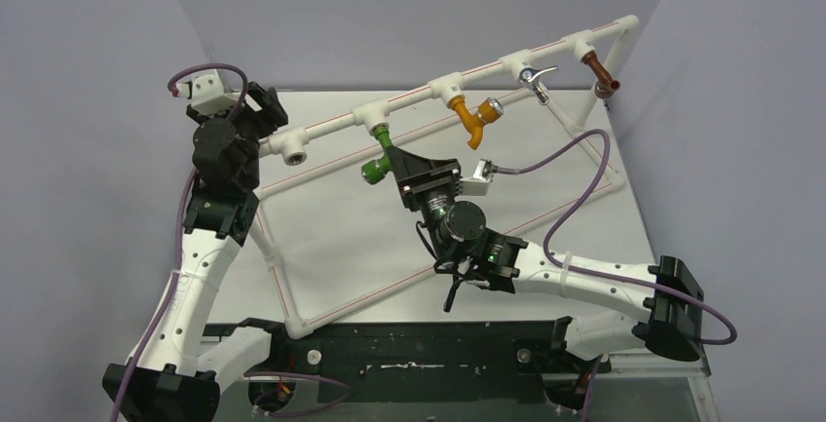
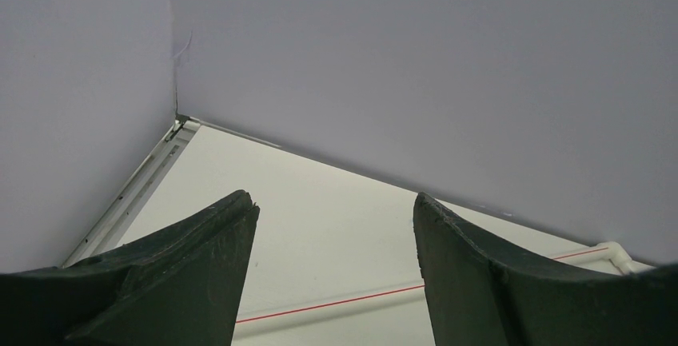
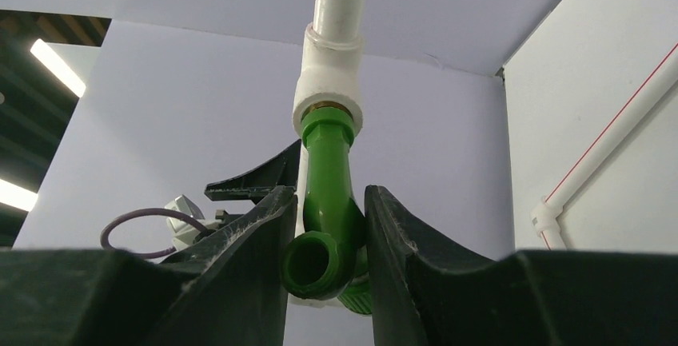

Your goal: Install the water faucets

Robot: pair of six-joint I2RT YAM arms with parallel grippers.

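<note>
The green faucet (image 3: 324, 154) is of smooth glossy plastic, with a six-sided collar and a round threaded mouth. It hangs from a white tee fitting (image 3: 328, 90) of the pipe frame, near the far edge of the tabletop (image 1: 341, 237). The right hand (image 3: 328, 190) grips its bent body, and the matte black fingers touch both sides. The knob sticks out to the left of them. The left hand (image 2: 336, 210) is open and empty, near the far left corner.

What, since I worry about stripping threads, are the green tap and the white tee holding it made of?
Green tap: likely moulded plastic, glossy, uniform colour with soft highlights. White tee: probably plastic, smooth semi-matte; the brass-coloured ring at its mouth suggests a metal thread insert.
</note>
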